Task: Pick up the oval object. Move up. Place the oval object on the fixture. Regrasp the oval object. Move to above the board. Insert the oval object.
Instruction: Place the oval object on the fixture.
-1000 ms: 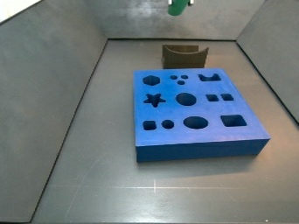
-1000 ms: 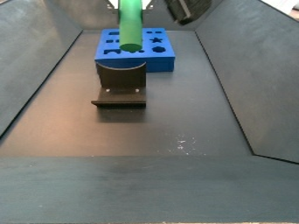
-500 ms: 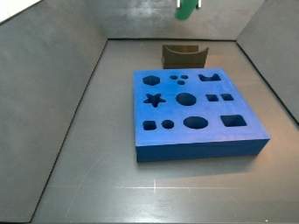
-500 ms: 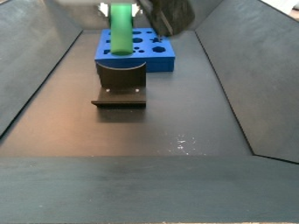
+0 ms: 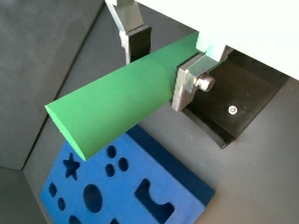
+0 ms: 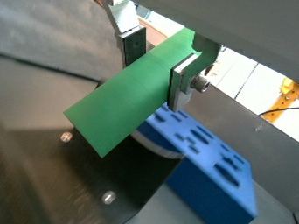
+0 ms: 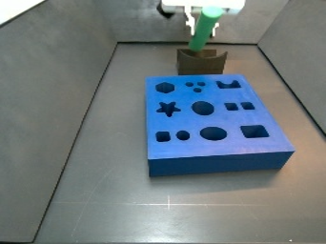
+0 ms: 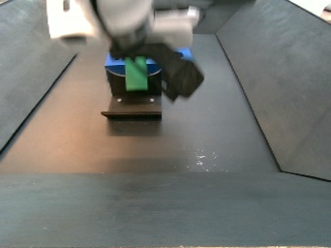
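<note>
My gripper (image 7: 204, 11) is shut on the oval object (image 7: 199, 34), a bright green peg that is clearly tilted. Its lower end is at the notch of the fixture (image 7: 201, 63), a small dark block behind the board (image 7: 214, 126); I cannot tell whether they touch. In a side view the gripper (image 8: 137, 44) covers most of the peg (image 8: 135, 76) above the fixture (image 8: 134, 103). Both wrist views show the silver fingers (image 5: 190, 80) (image 6: 184, 79) clamped across the peg (image 5: 117, 103) (image 6: 126, 105), with the blue board (image 5: 117, 185) (image 6: 212, 168) beyond it.
Sloped grey walls (image 7: 64, 86) enclose the dark floor on both sides. The board's top has dark cut-outs, among them a star (image 7: 166, 109) and an oval (image 7: 213, 133). A dark plate of the fixture (image 5: 247, 94) lies beside the fingers.
The gripper has come down with the green peg from the top of the side views. The peg's lower end now sits at the fixture's notch.
</note>
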Controlling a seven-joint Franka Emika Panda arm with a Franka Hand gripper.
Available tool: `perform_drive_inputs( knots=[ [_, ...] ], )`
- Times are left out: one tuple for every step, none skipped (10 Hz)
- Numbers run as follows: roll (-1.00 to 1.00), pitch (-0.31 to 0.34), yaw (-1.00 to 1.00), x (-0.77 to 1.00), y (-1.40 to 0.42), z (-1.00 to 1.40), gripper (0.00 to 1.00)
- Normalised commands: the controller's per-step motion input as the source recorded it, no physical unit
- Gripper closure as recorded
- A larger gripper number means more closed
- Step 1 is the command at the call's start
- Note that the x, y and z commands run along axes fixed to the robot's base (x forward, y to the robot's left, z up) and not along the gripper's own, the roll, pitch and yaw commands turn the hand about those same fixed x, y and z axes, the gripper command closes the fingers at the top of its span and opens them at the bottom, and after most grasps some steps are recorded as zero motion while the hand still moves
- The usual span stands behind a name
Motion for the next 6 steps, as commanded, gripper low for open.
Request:
perform_drive_inputs(
  knots=[
    [-0.23,0.051,-0.19,0.20,0.14,-1.00,1.00],
    [-0.18,0.015,-0.17,0.17,0.12,-0.85,1.00],
    [-0.18,-0.003,-0.16,0.15,0.11,-0.72,1.00],
    [-0.17,-0.024,-0.14,0.12,0.08,-0.48,1.00],
    [-0.15,-0.028,-0.11,0.09,0.07,-0.33,1.00],
    [-0.15,-0.040,-0.09,0.08,0.06,-0.25,1.00]
  ],
)
